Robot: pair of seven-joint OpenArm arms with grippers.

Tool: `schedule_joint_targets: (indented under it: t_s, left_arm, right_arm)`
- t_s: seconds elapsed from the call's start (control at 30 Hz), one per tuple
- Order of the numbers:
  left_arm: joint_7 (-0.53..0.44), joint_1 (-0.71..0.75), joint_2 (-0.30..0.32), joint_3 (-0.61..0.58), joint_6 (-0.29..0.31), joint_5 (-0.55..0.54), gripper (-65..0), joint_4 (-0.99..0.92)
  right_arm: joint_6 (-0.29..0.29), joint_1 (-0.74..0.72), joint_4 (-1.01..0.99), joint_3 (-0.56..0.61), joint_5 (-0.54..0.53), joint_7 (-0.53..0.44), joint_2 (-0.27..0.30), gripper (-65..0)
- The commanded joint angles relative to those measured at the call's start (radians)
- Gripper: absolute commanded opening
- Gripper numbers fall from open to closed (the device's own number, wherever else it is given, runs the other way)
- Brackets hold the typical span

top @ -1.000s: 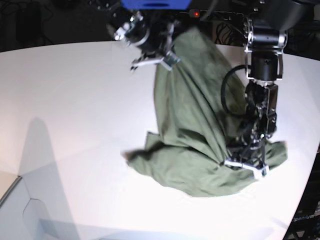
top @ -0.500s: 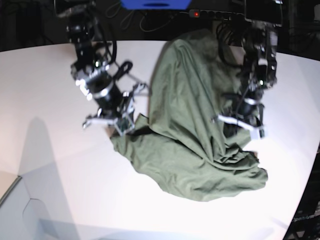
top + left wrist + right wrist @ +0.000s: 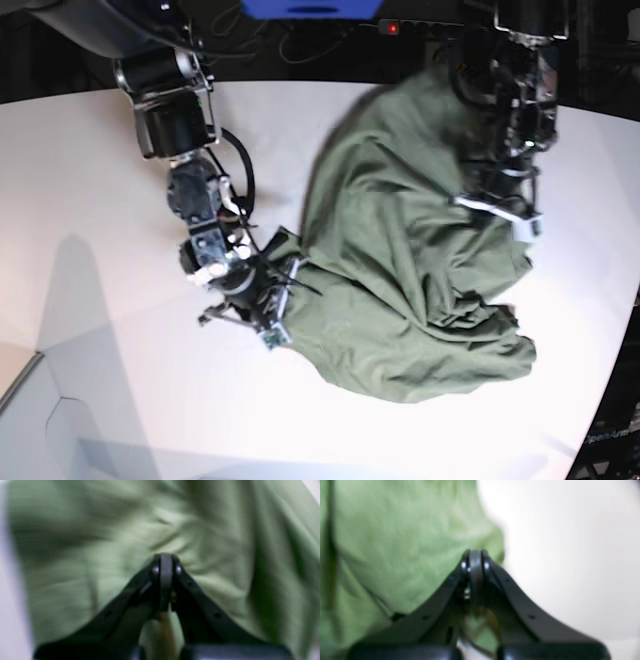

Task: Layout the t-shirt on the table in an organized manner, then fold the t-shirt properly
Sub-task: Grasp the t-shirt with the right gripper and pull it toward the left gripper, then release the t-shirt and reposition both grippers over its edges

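Seen from the base camera, an olive-green t-shirt (image 3: 400, 270) lies crumpled on a large white table (image 3: 100, 180). Its nearest edge bulges toward the camera, and the cloth runs back toward the far edge, filling the middle and right of the tabletop.

At the shirt's near left edge is the right gripper (image 3: 262, 318), held a little above the table, its black arm reaching in from the upper left. Farther back, on the view's right, the left gripper (image 3: 500, 208) is moving quickly a little above the table, at the shirt's right part.

The wrist cameras, both blurred, add what the base view cannot show. The right wrist view shows the right gripper (image 3: 475, 562) with its jaws pressed together on a bit of green cloth at the shirt's (image 3: 395, 542) edge, with bare white table (image 3: 570, 555) beside it. The left wrist view shows the left gripper (image 3: 166, 566) likewise pinched closed, with wrinkled green cloth (image 3: 100, 555) filling nearly the whole picture; whether cloth is caught between those jaws cannot be told.
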State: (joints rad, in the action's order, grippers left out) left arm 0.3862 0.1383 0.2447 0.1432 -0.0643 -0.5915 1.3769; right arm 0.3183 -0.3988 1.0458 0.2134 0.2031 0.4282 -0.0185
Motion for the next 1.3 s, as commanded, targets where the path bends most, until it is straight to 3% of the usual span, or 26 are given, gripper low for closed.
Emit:
schedule_joint_targets:
  t_s: [0.0, 0.13, 0.3, 0.47, 0.57, 0.73, 0.87, 0.97, 1.13, 1.27]
  left_arm:
    - [0.015, 0.008, 0.017, 0.029, -0.016, 0.003, -64.9, 0.005]
    - [0.015, -0.064, 0.055, 0.129, -0.016, 0.003, -64.9, -0.006]
    - [0.015, -0.203, 0.123, 0.175, -0.016, 0.003, -64.9, -0.107]
    - [0.015, -0.334, 0.144, 0.175, -0.016, -0.005, -64.9, -0.205]
    - [0.021, -0.352, 0.127, 0.171, -0.016, -0.008, -64.9, -0.149]
    - [0.024, -0.286, -0.023, 0.161, -0.016, -0.008, -64.9, 0.071]
    - [0.041, -0.177, -0.15, 0.0, -0.016, 0.002, -64.9, 0.215]
    - [0.09, -0.13, -0.198, -0.153, -0.019, 0.002, -64.9, 0.247]
    - [0.167, -0.085, -0.184, -0.356, -0.025, 0.005, -64.9, 0.229]
    - [0.187, -0.056, -0.129, -0.39, -0.025, 0.08, -64.9, 0.149]
  right_arm:
    - [-0.008, -0.048, -0.028, -0.002, 0.002, -0.021, -0.002, -65.0]
    - [-0.008, -0.082, -0.155, -0.004, 0.005, -0.036, 0.004, -65.0]
    - [-0.012, -0.073, -0.151, -0.012, 0.003, -0.056, 0.104, -65.0]
    - [-0.012, -0.053, -0.146, -0.214, 0.006, -0.025, 0.137, -65.0]
    - [-0.012, -0.007, -0.034, -0.381, 0.002, 0.005, 0.133, -65.0]
    - [-0.012, 0.103, 0.276, -0.443, 0.002, 0.004, 0.084, -65.0]
    - [-0.012, 0.176, 0.475, -0.437, 0.002, 0.007, 0.061, -65.0]
    - [-0.012, 0.189, 0.515, -0.437, 0.002, 0.007, 0.055, -65.0]
    - [-0.012, 0.191, 0.512, -0.44, 0.003, 0.007, 0.061, -65.0]
    - [-0.012, 0.194, 0.514, -0.441, 0.006, 0.008, 0.061, -65.0]
